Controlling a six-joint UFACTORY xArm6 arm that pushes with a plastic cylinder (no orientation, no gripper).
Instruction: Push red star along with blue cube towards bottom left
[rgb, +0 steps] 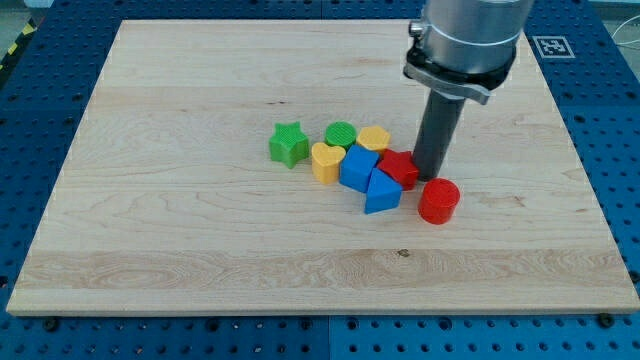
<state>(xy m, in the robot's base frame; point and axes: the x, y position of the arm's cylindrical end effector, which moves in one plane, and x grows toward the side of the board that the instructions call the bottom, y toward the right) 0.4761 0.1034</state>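
Note:
The red star (398, 167) lies right of centre on the wooden board (180, 230). The blue cube (358, 168) touches its left side. My tip (429, 178) stands just to the right of the red star, touching or almost touching it, and just above the red cylinder (438, 201). A blue triangle (382, 193) sits below the star and the cube, against both.
A yellow heart (325, 160) touches the blue cube's left side. A green cylinder (340, 134) and a yellow block (374, 138) sit just above the cluster. A green star (288, 144) stands to the left. The arm's grey housing (462, 45) hangs over the upper right.

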